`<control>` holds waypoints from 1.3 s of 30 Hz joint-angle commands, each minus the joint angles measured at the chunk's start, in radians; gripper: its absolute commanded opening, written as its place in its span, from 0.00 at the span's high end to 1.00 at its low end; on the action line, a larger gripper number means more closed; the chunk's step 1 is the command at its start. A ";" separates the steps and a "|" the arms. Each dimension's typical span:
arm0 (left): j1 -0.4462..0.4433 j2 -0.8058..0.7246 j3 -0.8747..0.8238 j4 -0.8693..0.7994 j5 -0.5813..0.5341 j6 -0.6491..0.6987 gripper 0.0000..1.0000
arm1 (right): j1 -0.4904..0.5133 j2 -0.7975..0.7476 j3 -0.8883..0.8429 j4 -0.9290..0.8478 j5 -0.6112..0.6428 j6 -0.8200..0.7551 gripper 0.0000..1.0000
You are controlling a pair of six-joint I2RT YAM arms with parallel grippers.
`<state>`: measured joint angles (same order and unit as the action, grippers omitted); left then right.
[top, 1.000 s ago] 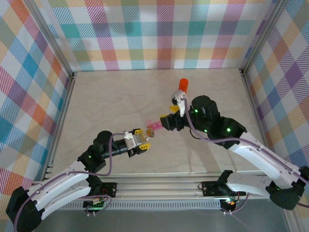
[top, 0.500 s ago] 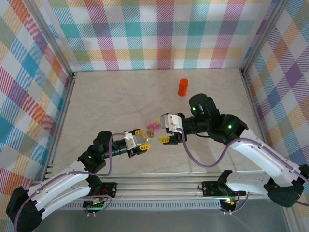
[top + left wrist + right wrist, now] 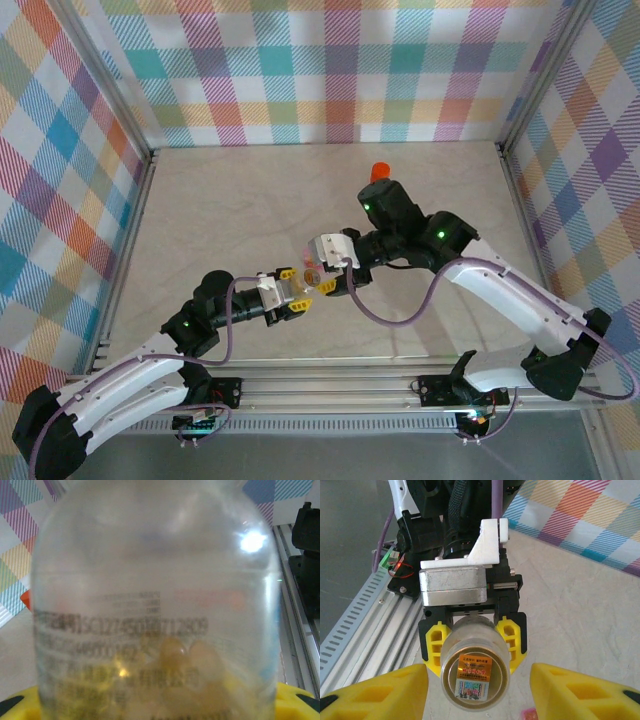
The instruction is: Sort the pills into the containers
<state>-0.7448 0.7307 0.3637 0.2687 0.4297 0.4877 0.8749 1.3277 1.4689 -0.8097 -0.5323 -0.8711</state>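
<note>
Two grippers are facing each other over mid-table. The left gripper (image 3: 296, 291) is clamping a clear pill bottle (image 3: 155, 605) by its body in a narrow grip. The yellowish pills (image 3: 175, 655) are sitting inside it, and its gold cap (image 3: 476, 677) is pointing at the right arm. The right gripper (image 3: 477, 670) is standing open, with its yellow fingers (image 3: 385, 690) flanking the cap and not touching it. The pink pill box (image 3: 528, 714) is lying on the table (image 3: 220, 210) just under the bottle, mostly cut off. An orange bottle (image 3: 379, 168) is standing well behind, partly hidden by the right arm.
</note>
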 commanded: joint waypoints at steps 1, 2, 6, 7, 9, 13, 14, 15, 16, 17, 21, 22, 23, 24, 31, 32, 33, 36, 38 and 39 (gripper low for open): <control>-0.005 0.001 0.031 0.038 0.025 0.008 1.00 | 0.009 0.027 0.042 -0.065 -0.033 -0.046 0.43; -0.005 0.001 0.030 0.037 0.025 0.008 1.00 | 0.010 0.034 0.047 -0.073 -0.034 -0.049 0.43; -0.005 0.001 0.032 0.037 0.021 0.009 1.00 | 0.020 0.053 0.057 -0.100 -0.028 -0.061 0.43; -0.004 0.001 0.031 0.037 0.020 0.009 1.00 | 0.024 0.057 0.060 -0.109 -0.027 -0.065 0.43; -0.005 0.002 0.031 0.037 0.020 0.009 1.00 | 0.028 0.066 0.062 -0.118 -0.020 -0.068 0.43; -0.005 0.000 0.030 0.036 0.020 0.007 1.00 | 0.042 0.085 0.068 -0.126 -0.006 -0.066 0.51; -0.004 0.002 0.031 0.035 0.020 0.008 1.00 | 0.048 0.089 0.070 -0.126 0.002 -0.064 0.54; -0.005 -0.001 0.030 0.034 0.020 0.007 1.00 | 0.051 0.093 0.071 -0.127 0.011 -0.063 0.55; -0.005 -0.003 0.031 0.033 0.020 0.008 1.00 | 0.056 0.096 0.070 -0.128 0.019 -0.061 0.56; -0.005 -0.004 0.032 0.032 0.018 0.007 1.00 | 0.061 0.098 0.069 -0.126 0.028 -0.057 0.57; -0.005 -0.012 0.031 0.029 0.014 0.008 1.00 | 0.071 0.102 0.047 -0.108 0.050 -0.021 0.60; -0.005 -0.015 0.031 0.028 0.013 0.008 1.00 | 0.073 0.100 0.033 -0.093 0.053 0.001 0.61; -0.005 -0.018 0.031 0.027 0.011 0.008 1.00 | 0.074 0.096 0.016 -0.078 0.056 0.023 0.62; -0.005 -0.019 0.031 0.027 0.010 0.008 1.00 | 0.076 0.092 -0.003 -0.062 0.057 0.050 0.62; -0.005 -0.035 0.022 0.036 0.000 0.008 1.00 | 0.086 0.085 -0.158 0.156 0.221 0.549 0.61; -0.005 -0.036 0.021 0.038 -0.002 0.008 1.00 | 0.087 0.088 -0.184 0.187 0.219 0.629 0.61; -0.005 -0.035 0.021 0.038 -0.003 0.008 1.00 | 0.087 0.089 -0.207 0.213 0.216 0.712 0.60; -0.005 -0.040 0.013 0.054 -0.013 0.008 1.00 | 0.087 0.100 -0.256 0.271 0.218 0.959 0.63; -0.005 -0.039 0.005 0.072 -0.021 0.005 1.00 | 0.087 0.097 -0.281 0.304 0.252 1.098 0.64; -0.005 -0.039 0.002 0.080 -0.024 0.003 1.00 | 0.087 0.092 -0.291 0.315 0.280 1.147 0.64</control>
<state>-0.7425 0.7307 0.3248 0.0772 0.3515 0.4942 0.9428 1.3727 1.2354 -0.5823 -0.3626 -0.0502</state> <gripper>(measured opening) 0.508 0.365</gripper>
